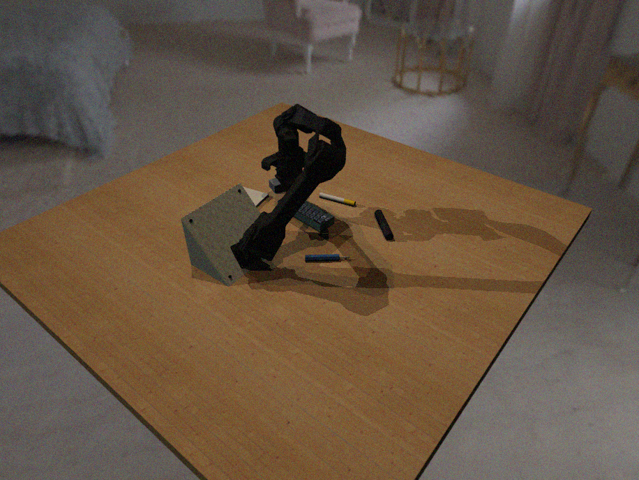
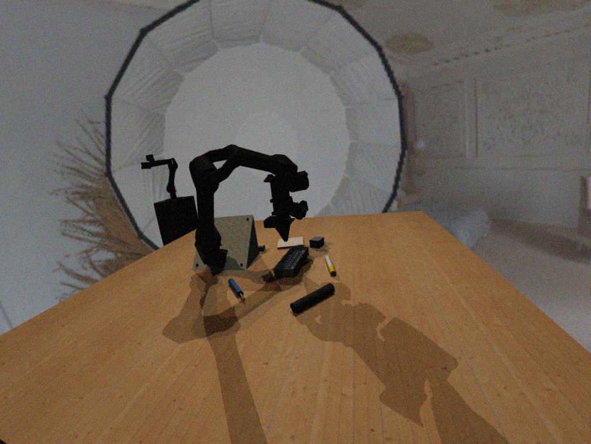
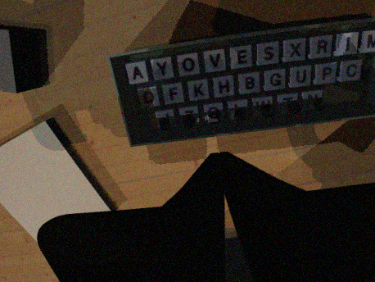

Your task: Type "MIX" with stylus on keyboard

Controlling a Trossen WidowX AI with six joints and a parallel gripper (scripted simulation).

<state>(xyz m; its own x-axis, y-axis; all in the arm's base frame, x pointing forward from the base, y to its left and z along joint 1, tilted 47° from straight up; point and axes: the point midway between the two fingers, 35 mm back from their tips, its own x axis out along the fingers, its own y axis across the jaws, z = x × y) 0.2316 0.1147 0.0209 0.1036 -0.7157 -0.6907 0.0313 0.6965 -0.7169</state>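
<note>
The dark keyboard point(image 1: 312, 215) point(image 2: 290, 261) point(image 3: 246, 78) with scrambled letter keys lies on the wooden desk point(image 1: 289, 361). My gripper point(image 2: 283, 235) point(image 3: 219, 161) is shut with nothing between its fingers. It hangs just off the keyboard's long edge by the bottom letter row, over bare wood next to a white pad point(image 2: 290, 242) point(image 3: 41, 176). Three pen-like things lie loose on the desk, apart from the gripper: a blue one with a thin metal tip point(image 1: 321, 257) point(image 2: 235, 287), a white one with a yellow end point(image 1: 336, 199) point(image 2: 330, 265), and a black cylinder point(image 1: 383, 224) point(image 2: 311, 298).
A small grey cube point(image 1: 274, 183) point(image 2: 316, 241) point(image 3: 6, 61) sits behind the keyboard beside the white pad. The grey wedge mount point(image 1: 217, 232) point(image 2: 236, 239) stands at the arm's base. A second black robot arm point(image 2: 174, 217) rises behind the desk.
</note>
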